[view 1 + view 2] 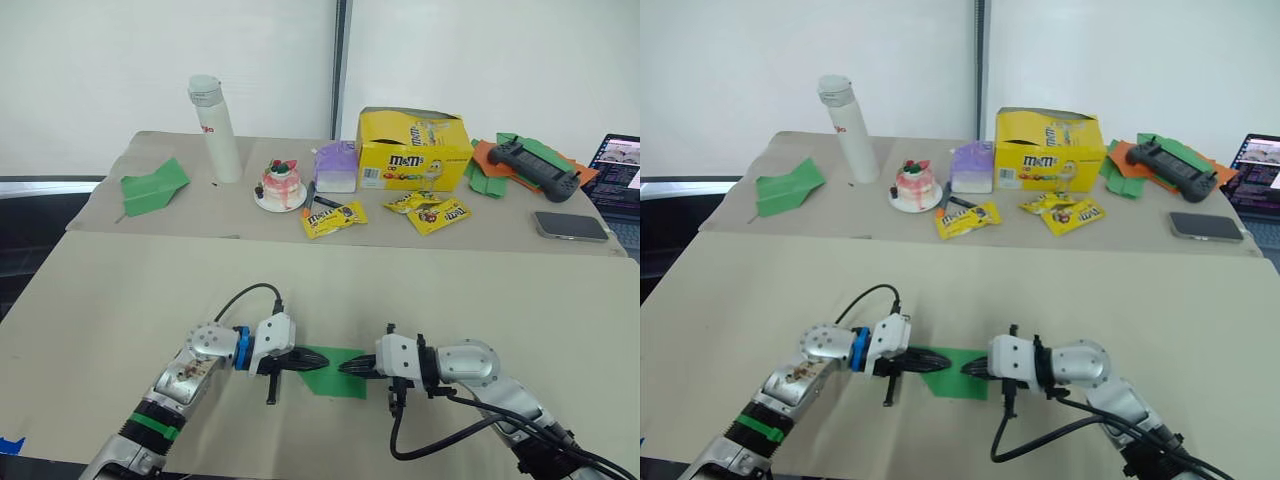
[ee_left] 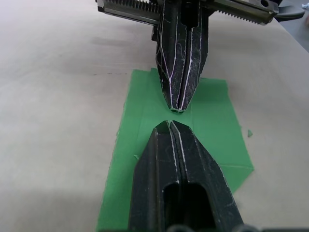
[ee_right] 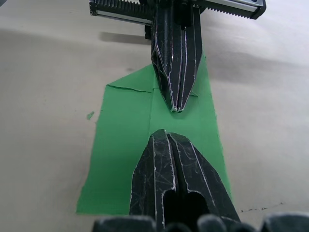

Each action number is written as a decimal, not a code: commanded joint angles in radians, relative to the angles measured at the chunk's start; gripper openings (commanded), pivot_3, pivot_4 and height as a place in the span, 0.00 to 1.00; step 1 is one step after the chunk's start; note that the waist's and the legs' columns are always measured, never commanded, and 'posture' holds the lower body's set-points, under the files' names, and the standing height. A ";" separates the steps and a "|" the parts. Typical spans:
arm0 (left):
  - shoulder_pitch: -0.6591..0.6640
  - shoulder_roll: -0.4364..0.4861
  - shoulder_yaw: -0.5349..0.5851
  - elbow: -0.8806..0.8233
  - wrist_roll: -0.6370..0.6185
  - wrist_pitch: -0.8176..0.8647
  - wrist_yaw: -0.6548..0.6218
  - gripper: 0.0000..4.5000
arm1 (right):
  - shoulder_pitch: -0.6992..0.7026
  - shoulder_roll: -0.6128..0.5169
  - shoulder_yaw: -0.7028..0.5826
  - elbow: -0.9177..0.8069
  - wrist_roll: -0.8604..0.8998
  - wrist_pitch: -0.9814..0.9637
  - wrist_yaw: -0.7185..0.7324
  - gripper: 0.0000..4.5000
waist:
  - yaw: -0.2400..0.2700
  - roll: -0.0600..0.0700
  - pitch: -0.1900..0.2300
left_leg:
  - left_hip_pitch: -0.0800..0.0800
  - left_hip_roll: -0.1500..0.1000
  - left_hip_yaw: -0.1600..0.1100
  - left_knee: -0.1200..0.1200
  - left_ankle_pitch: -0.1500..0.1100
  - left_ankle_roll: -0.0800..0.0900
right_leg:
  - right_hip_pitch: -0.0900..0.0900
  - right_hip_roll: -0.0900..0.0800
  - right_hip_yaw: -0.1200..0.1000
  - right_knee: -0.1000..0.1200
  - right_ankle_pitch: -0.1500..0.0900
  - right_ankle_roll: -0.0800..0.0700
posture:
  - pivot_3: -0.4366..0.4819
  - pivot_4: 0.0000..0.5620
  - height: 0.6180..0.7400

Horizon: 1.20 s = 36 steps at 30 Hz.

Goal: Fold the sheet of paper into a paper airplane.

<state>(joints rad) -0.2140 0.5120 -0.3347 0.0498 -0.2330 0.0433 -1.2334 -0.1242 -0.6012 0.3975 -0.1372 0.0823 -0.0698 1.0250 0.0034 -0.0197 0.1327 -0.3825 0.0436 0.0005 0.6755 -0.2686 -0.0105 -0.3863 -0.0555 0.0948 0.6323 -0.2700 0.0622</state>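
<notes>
Brightness: we see an evenly lit, bright scene — no dim corners.
Light source: we judge it overhead and diffuse; the white wall (image 1: 150, 60) behind looks nearly washed out.
Shadows: we find soft, short ones under the left gripper (image 1: 300, 362) and right gripper (image 1: 352, 368) on the table (image 1: 120, 300).
Glare: we note a mild sheen on the black fingers (image 2: 181, 72) in the wrist views.
Focus: we see the sheet of paper (image 2: 212, 125) sharp — the nearest finger bases blur.
</notes>
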 commanded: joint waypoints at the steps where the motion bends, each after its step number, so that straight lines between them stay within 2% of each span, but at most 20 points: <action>1: 0.027 0.003 -0.010 -0.066 -0.019 0.050 0.001 0.00 | 0.008 0.004 0.033 0.050 -0.036 0.008 0.012 0.01 | -0.003 0.000 0.000 | 0.000 0.000 0.000 0.000 0.000 0.000 | 0.000 0.000 0.000 0.000 0.000 0.000 | 0.48 0.27 1.00; 8: 0.068 0.033 -0.005 -0.064 0.014 0.044 0.009 0.00 | -0.005 0.020 0.040 0.081 -0.039 0.004 0.013 0.01 | -0.018 0.000 0.000 | 0.000 0.001 0.000 -0.001 0.000 0.000 | 0.000 0.001 0.000 0.000 0.000 0.000 | 0.48 0.27 1.00; 14: 0.148 0.065 0.066 -0.039 -0.018 0.000 0.022 0.00 | -0.005 0.019 0.034 0.088 -0.035 0.011 0.013 0.01 | -0.023 0.000 0.000 | 0.003 0.002 0.000 -0.003 0.000 0.000 | 0.000 0.001 0.000 0.001 -0.001 -0.001 | 0.48 0.27 1.00; 23: 0.195 0.130 0.185 -0.129 -0.132 0.091 0.044 0.00 | -0.029 0.032 0.037 0.122 -0.035 0.006 0.023 0.01 | -0.022 -0.001 0.000 | 0.007 0.002 0.000 -0.005 0.000 0.000 | 0.000 0.002 0.000 0.007 -0.003 -0.005 | 0.48 0.27 1.00; 29: 0.213 0.139 0.199 -0.165 -0.144 0.124 0.049 0.00 | -0.042 0.040 0.040 0.139 -0.038 0.002 0.028 0.01 | -0.022 -0.003 0.001 | 0.009 0.003 0.000 -0.005 0.000 0.000 | 0.000 0.003 0.000 0.010 -0.005 -0.006 | 0.48 0.27 1.00; 36: 0.150 0.140 0.268 -0.236 -0.206 0.230 0.105 0.00 | -0.039 0.026 -0.014 0.066 0.012 0.028 0.022 0.01 | -0.021 -0.005 0.003 | 0.009 0.004 0.000 -0.005 0.000 0.000 | 0.000 0.004 0.000 0.010 -0.005 -0.006 | 0.48 0.27 1.00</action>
<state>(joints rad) -0.0457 0.6423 -0.0961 -0.1411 -0.4151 0.2524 -1.1455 -0.1746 -0.5566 0.4096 -0.0723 0.0909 -0.0861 1.0511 -0.0177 -0.0252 0.1356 -0.3737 0.0475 0.0003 0.6702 -0.2686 -0.0106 -0.3866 -0.0519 0.0951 0.6428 -0.2747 0.0559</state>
